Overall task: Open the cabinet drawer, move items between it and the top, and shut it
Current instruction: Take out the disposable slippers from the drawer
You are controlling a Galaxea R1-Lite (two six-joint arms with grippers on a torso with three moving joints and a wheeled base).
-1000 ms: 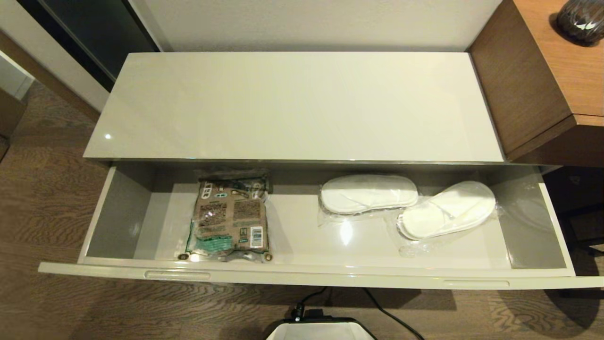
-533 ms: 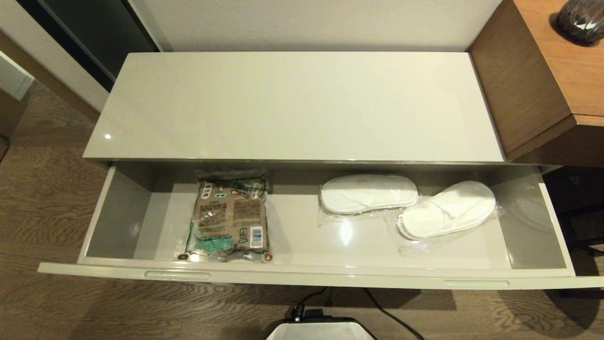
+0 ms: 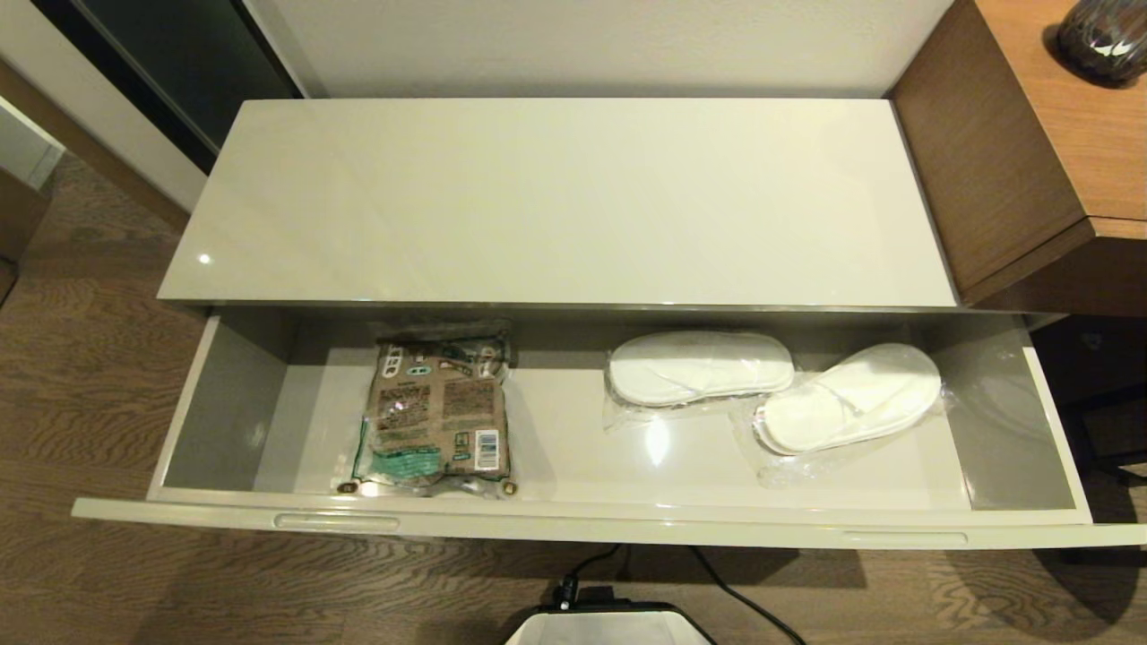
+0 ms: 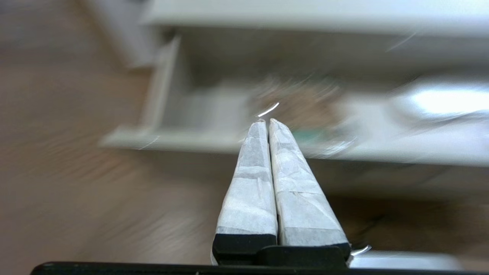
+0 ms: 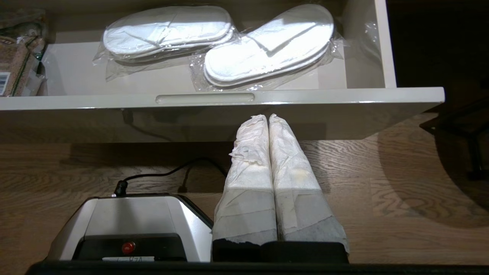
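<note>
Head view first: the cabinet drawer [image 3: 224, 408] stands pulled fully out below the top [image 3: 556, 197], which is bare, glossy and cream-white. Inside the drawer a brown-and-green printed pouch [image 3: 436, 414] lies flat toward the left half, and two wrapped white slippers [image 3: 701, 367] lie toward the right, the second slipper pack [image 3: 851, 397] just beside the first, their wrappers overlapping. No tissue pack shows anywhere. Neither arm appears in this view; a wooden desk [image 3: 1057, 116] sits at the right, and a grey base unit [image 3: 609, 627] with a cable shows below the drawer front.

Left wrist view: the left gripper [image 4: 266, 121] has its paper-wrapped fingers pressed together with nothing between them. It sits out in front of the drawer and points toward the pouch region, though the background is smeared and little more can be read.

Right wrist view: the right gripper [image 5: 267, 116] is likewise clenched on nothing, parked low before the drawer front, just under the handle slot [image 5: 205, 98], with the slippers beyond the rim.

My judgement is that the opening step is done and the transfer of items looks done too, with the drawer still to be closed. The next move calls for the shut grippers to come to the drawer front and push it closed
</note>
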